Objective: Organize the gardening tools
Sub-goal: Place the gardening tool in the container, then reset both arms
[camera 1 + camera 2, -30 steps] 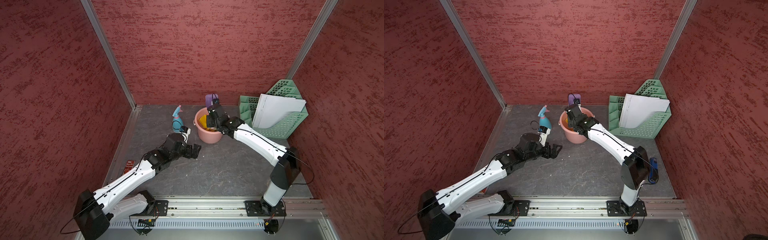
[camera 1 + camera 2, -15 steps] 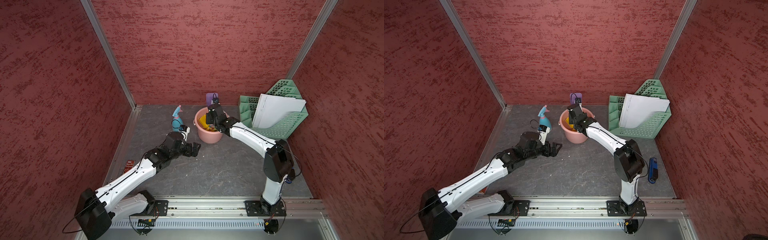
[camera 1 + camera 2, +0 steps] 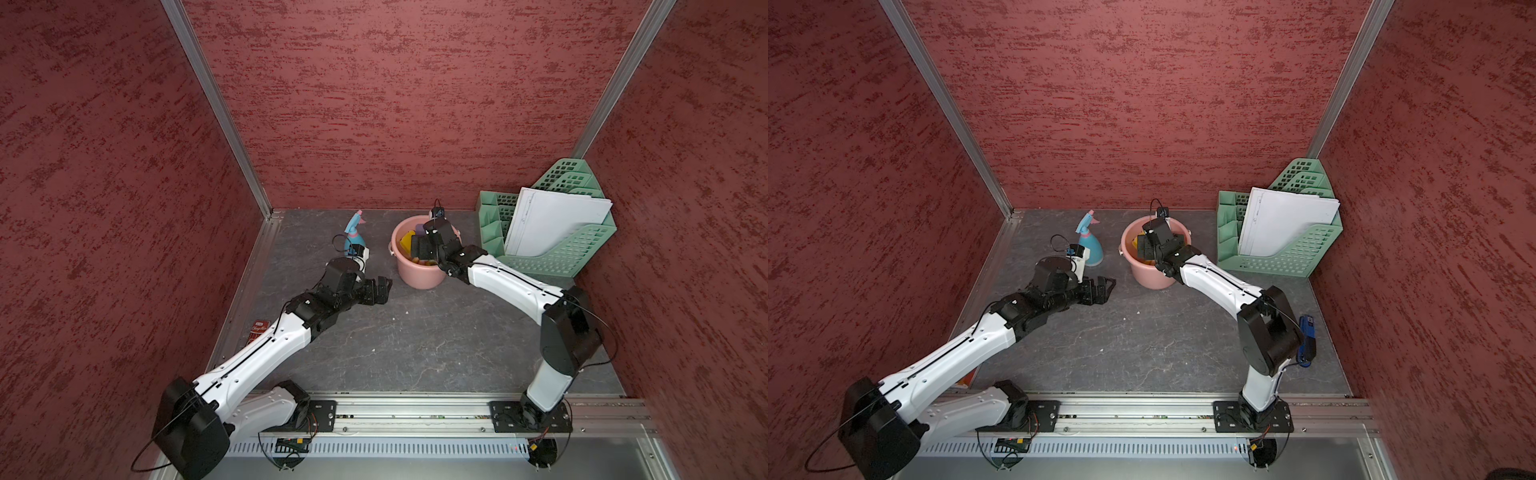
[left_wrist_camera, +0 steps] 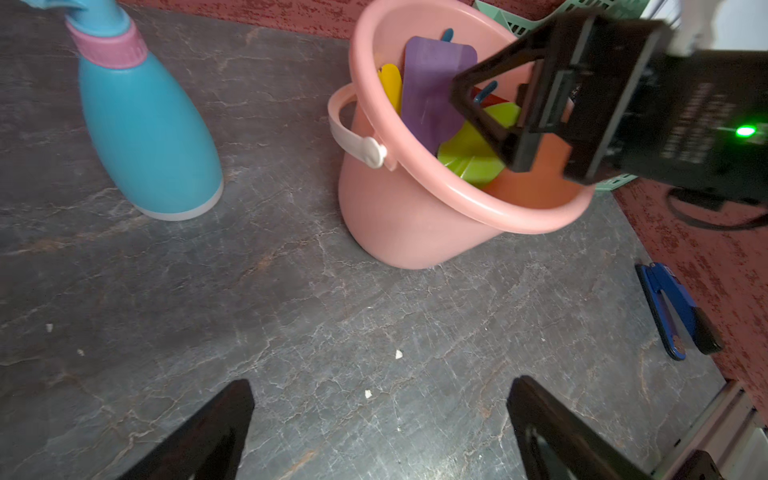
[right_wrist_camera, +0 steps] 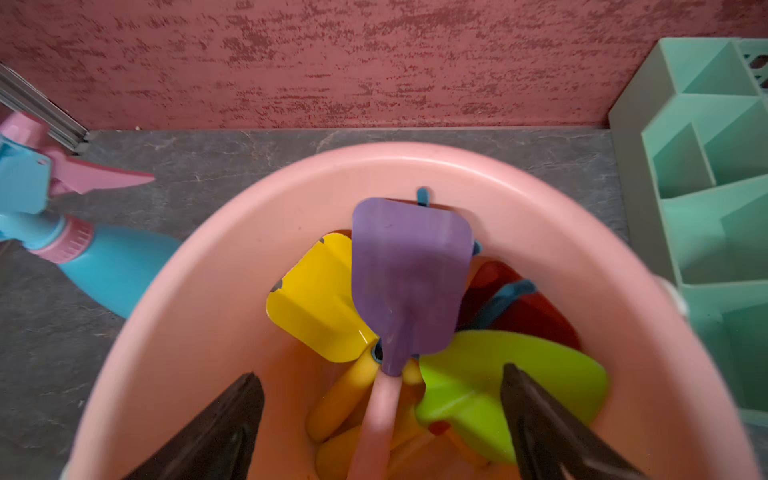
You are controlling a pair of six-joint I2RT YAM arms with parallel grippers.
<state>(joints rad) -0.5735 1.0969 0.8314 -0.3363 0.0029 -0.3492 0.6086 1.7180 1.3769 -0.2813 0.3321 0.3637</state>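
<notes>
Right fingers [image 3: 419,249]: spread wide inside the mouth of the bucket [image 3: 415,278], holding nothing. In the right wrist view the spade's pink handle passes between them, and neither finger touches it.
Left fingers [image 3: 381,287]: spread wide and empty, well above bare table [image 3: 415,340], near the bucket's front-left side and pointing towards it.
Spade [image 5: 409,274]: in the bucket, purple blade up and leaning against the far wall, handle running down towards the bottom.
Scoop [image 5: 316,299]: in the bucket, yellow, just beside the spade and partly under its blade.
Green trowel [image 5: 498,374]: in the bucket on the spade's other side, blade up.
Red trowel [image 5: 540,320]: in the bucket, behind the green trowel, mostly hidden.
Fork [image 5: 505,297]: in the bucket, with blue tines showing across the red trowel and over the top of the spade.
Handles: yellow ones lie together in the bottom of the bucket. I cannot tell which tool each belongs to.
Spray bottle [image 3: 354,235]: upright on the table, left of the bucket and apart from it, near the back wall.
Rack [image 3: 557,257]: green mesh, in the back right corner just right of the bucket, with white sheets [image 3: 557,220] standing in it.
Other items: a blue-and-black thing [image 3: 1307,332] lies by the right wall, and a red packet [image 3: 257,330] lies at the table's left edge.
</notes>
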